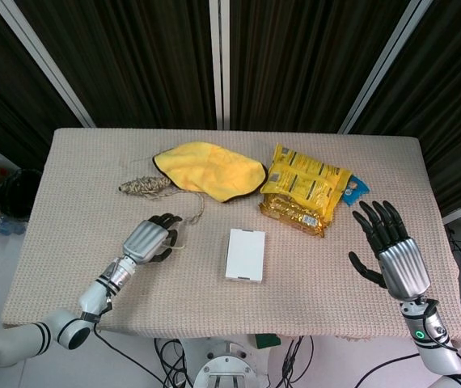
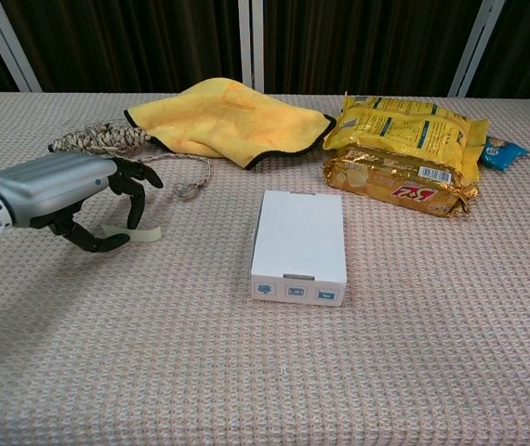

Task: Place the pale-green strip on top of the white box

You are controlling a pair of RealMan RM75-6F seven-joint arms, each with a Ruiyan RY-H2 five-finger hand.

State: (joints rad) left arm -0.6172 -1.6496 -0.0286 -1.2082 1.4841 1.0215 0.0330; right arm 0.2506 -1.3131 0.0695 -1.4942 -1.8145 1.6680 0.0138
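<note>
One flat white box (image 2: 299, 246) lies mid-table before me, with one yellow cloth (image 1: 210, 170), one frayed rope (image 1: 143, 187) and two crinkled yellow snack packs (image 1: 305, 190) beyond. My left hand (image 2: 79, 200) curls onto the pale-green strip (image 2: 139, 232), left of the box. My right hand (image 1: 390, 242) hovers, fingers spread, empty.

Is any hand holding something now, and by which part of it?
The left hand has its fingers curled around the pale-green strip; a firm hold cannot be told. The right hand holds nothing.
</note>
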